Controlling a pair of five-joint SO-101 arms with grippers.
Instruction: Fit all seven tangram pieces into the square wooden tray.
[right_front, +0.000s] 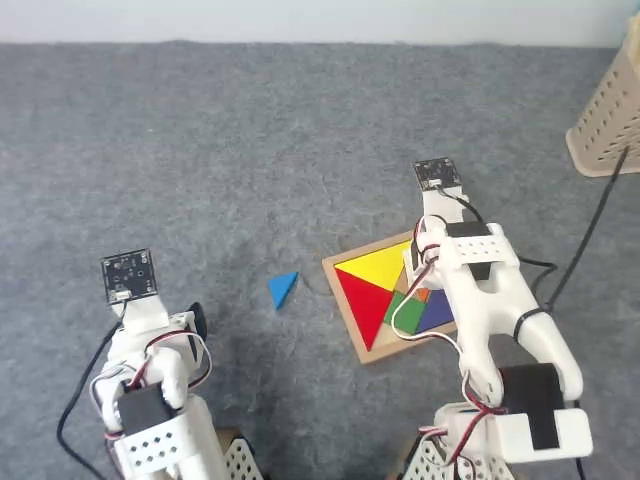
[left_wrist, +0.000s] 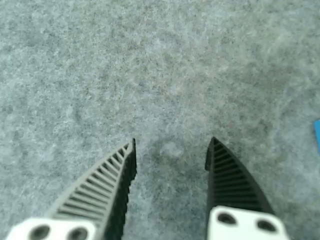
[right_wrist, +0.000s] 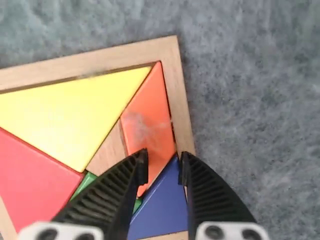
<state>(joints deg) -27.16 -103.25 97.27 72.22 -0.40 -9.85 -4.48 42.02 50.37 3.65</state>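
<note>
Orange piece (right_wrist: 150, 117) at right jaws' tips, inside tray (right_wrist: 179, 85)

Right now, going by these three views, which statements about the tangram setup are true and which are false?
1. The small blue triangle lies on the carpet, outside the wooden tray. True.
2. The left gripper grips a piece. False: it is open over bare carpet.
3. The right gripper is above the orange piece in the tray. True.
4. The yellow triangle sits outside the tray. False: it lies inside, beside the red triangle.
</note>
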